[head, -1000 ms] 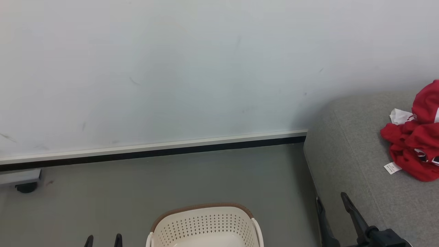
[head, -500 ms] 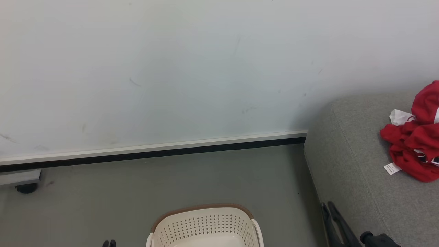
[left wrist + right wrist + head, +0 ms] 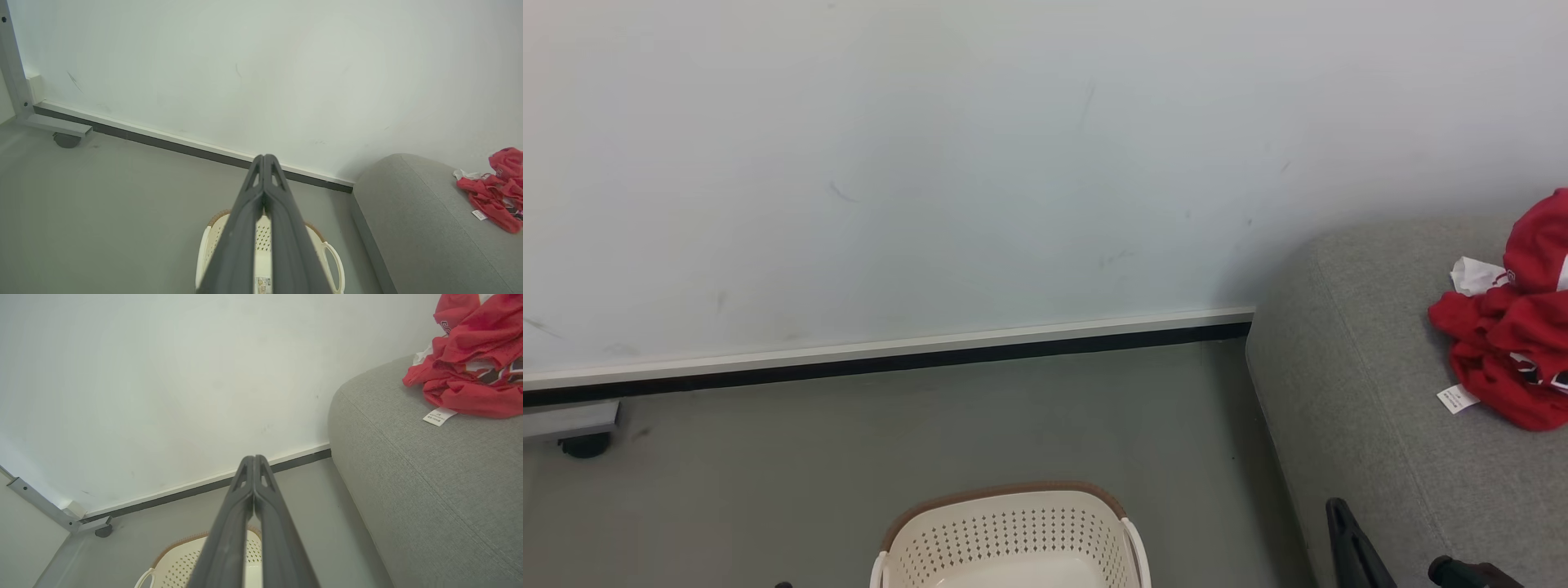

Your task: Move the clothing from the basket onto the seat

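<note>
Head view: red clothing (image 3: 1515, 359) heaped on grey seat (image 3: 1372, 425) at right, basket (image 3: 1013, 531) on floor (image 3: 849, 457) at bottom centre. Left wrist view: left gripper (image 3: 264, 157) fingers pressed together, holding nothing, above basket. Right wrist view: right gripper (image 3: 254, 458) clenched on nothing, near seat edge, clothing further along.

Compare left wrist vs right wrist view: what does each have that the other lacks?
Left wrist, not right: the left gripper, shut and empty, and a sticker inside the basket. Right wrist, not left: the right gripper, shut and empty, and a close look at the jersey's black-and-white lettering. Both: the basket on the floor, the clothing lying on the seat, its white tag, the wall, a castor.
</note>
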{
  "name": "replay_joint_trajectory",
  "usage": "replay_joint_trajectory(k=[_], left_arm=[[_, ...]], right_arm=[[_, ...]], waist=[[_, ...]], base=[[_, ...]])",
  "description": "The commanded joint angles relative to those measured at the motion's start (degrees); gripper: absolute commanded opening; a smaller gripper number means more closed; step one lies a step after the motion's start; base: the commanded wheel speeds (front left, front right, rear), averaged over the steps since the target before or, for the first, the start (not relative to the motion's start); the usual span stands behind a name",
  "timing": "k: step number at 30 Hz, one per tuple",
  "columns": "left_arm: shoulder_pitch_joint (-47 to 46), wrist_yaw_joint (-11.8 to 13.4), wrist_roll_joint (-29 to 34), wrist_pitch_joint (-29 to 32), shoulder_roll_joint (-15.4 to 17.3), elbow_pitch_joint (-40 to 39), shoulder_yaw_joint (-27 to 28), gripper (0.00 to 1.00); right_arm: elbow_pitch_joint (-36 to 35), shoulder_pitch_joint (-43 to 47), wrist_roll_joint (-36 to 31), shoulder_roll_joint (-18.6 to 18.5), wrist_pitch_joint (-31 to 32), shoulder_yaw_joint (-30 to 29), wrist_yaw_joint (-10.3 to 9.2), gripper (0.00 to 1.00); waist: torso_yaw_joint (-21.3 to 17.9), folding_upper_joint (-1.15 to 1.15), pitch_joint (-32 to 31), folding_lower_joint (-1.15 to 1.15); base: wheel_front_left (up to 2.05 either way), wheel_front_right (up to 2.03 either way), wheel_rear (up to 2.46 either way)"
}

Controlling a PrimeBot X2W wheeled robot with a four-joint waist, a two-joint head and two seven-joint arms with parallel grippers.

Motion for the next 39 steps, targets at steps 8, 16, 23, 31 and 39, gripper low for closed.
replay_joint_trajectory(k=[8,16,23,31,39], left_arm=[[-3.1,-1.1,-9.5,0.9,0.4,1.1,-0.6,0.00],[-4.5,-1.9,-17.1,1.8,0.5,2.5,-1.1,0.00],[-5.6,-2.4,-23.2,2.5,0.6,3.6,-1.4,0.00],[-6.8,-3.1,-30.4,3.4,0.7,4.7,-1.8,0.00],[-7.6,-3.6,-35.4,4.0,0.7,5.5,-2.0,0.00]], right_arm=[[0.0,-2.2,9.9,-0.7,2.4,-2.4,-0.01,0.00],[0.7,-3.0,17.9,-0.8,4.6,-4.4,-0.01,0.00],[1.3,-3.6,24.2,-0.8,6.5,-6.2,-0.01,0.00],[2.0,-4.5,31.6,-0.6,8.9,-8.4,-0.01,0.00],[2.6,-5.1,36.7,-0.4,10.7,-10.1,-0.01,0.00]], waist=[[0.0,0.00,0.3,0.00],[-0.1,0.00,0.5,0.00],[-0.1,0.00,0.8,0.00],[-0.1,0.00,1.1,-0.01],[-0.1,0.00,1.3,-0.01]], base=[[0.00,0.00,0.00],[0.00,0.00,0.00],[0.00,0.00,0.00],[0.00,0.00,0.00],[0.00,0.00,0.00]])
